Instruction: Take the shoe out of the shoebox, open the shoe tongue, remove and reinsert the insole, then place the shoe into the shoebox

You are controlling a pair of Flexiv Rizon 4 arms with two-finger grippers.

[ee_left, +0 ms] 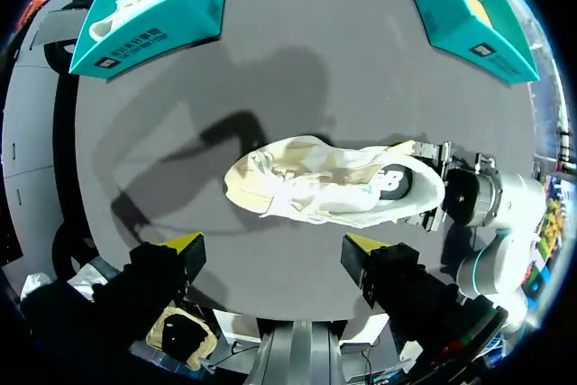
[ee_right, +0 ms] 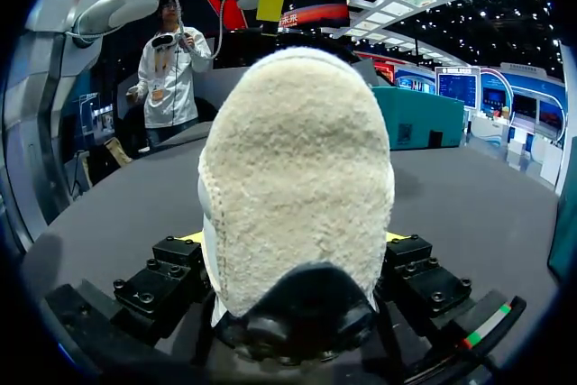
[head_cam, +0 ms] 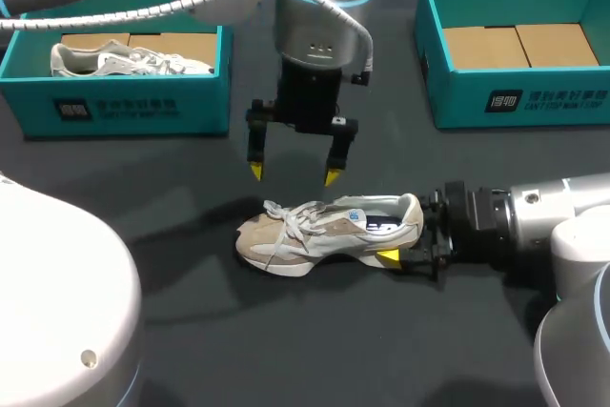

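A beige and white shoe point(head_cam: 324, 231) lies on its sole in the middle of the dark table, toe pointing left. My right gripper point(head_cam: 406, 234) comes in from the right and is shut on its heel, one yellow tip showing at the near side. In the right wrist view the fleecy heel point(ee_right: 297, 178) fills the space between the fingers of the right gripper point(ee_right: 294, 239). My left gripper point(head_cam: 292, 174) hangs open just above and behind the shoe, holding nothing. Seen from the left wrist, the shoe point(ee_left: 334, 182) lies ahead of the left gripper point(ee_left: 275, 245).
A teal shoebox point(head_cam: 124, 102) at the back left holds a second shoe point(head_cam: 124, 59). Another teal shoebox point(head_cam: 519, 92) stands at the back right with only its cardboard floor showing. My left arm's cable runs above the left box.
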